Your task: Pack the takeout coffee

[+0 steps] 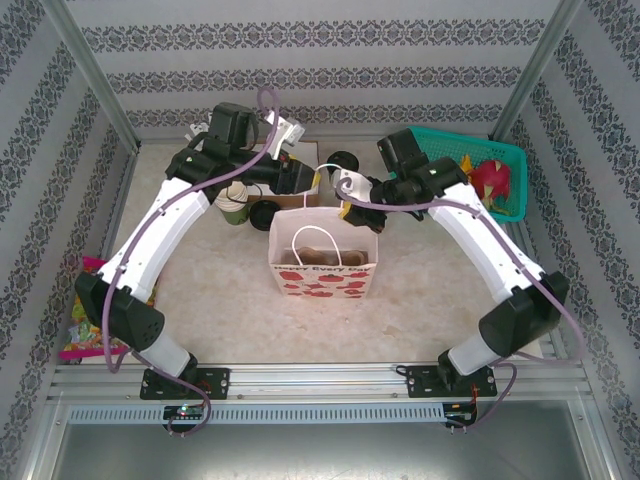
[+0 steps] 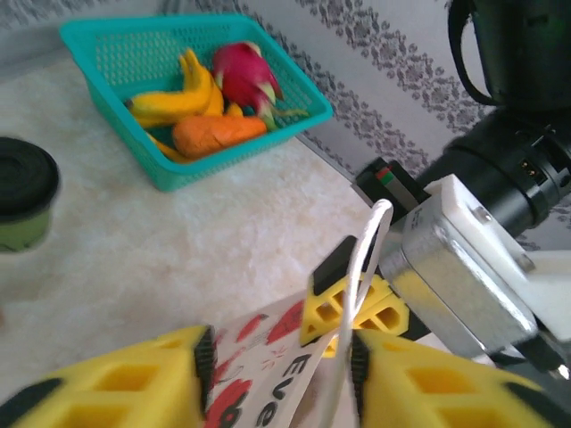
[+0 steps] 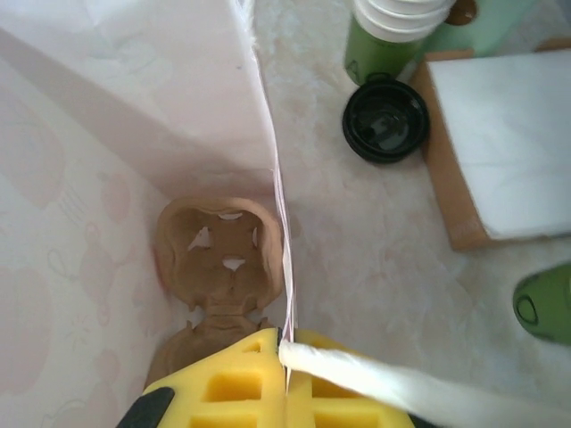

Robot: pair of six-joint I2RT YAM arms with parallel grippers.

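much of the far side of the table [image 1: 430, 290] is hidden under the 2 arms in the top view, and the left gripper [image 2: 281, 361] is hard to make out there. in its own wrist view its fingers stand apart, with the white handle [image 2: 361, 285] of the paper bag [image 1: 322, 258] passing between them; i cannot tell if the handle touches a finger. the right gripper [image 3: 285, 343] is closed tight on the top edge of the bag, pinching the handle too. inside the bag lies 1 brown cup tray [image 3: 219, 259], its near part cut off. the coffee cup [image 2: 22, 196], lid on, stands upright on the table behind the bag, outside it. a second black lid [image 3: 385, 120] sits just beside a green holder [image 3: 393, 36] and a box [image 3: 500, 152]; it is unclear if a cup is under it. the teal basket [image 2: 116, 58] holds bananas [image 2: 178, 94], a dragon fruit [image 2: 241, 76] and something orange [image 2: 219, 132].
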